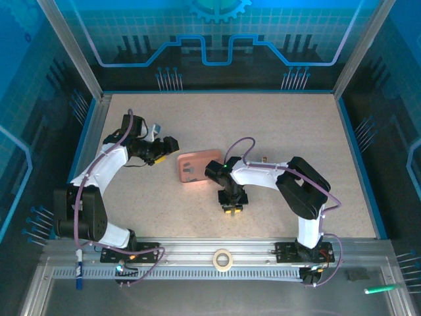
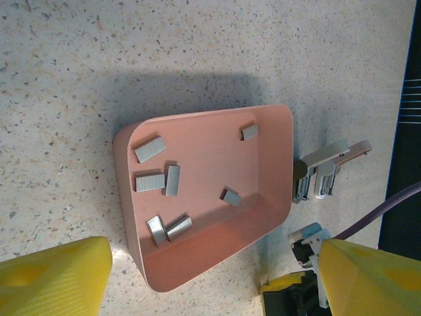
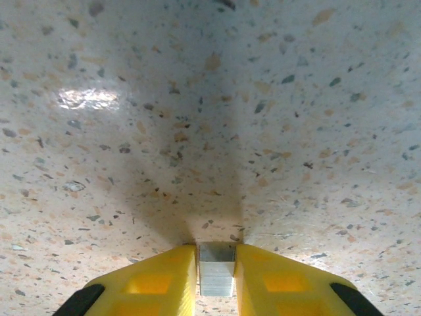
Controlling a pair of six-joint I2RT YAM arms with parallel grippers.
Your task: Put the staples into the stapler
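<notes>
On the worktop [image 1: 276,118], your right gripper [image 3: 216,257] holds its jaws clamped on one staple strip [image 3: 216,273] right at the surface. Lift it straight and level, without twisting, before you carry it to the stapler [image 2: 322,172] just beside the pink tray [image 2: 276,164]. Your left gripper [image 2: 214,283] hovers to the left of that tray with jaws apart, and seven loose staples [image 2: 150,149] lie flat inside it.

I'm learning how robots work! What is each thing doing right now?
left gripper: open, in the air left of the pink tray.
right gripper: shut on one staple strip, just over the table.
staple strip: pinched between the yellow fingers.
pink tray: upright, seven staples loose inside.
stapler: beside the tray, seemingly hinged open.
</notes>
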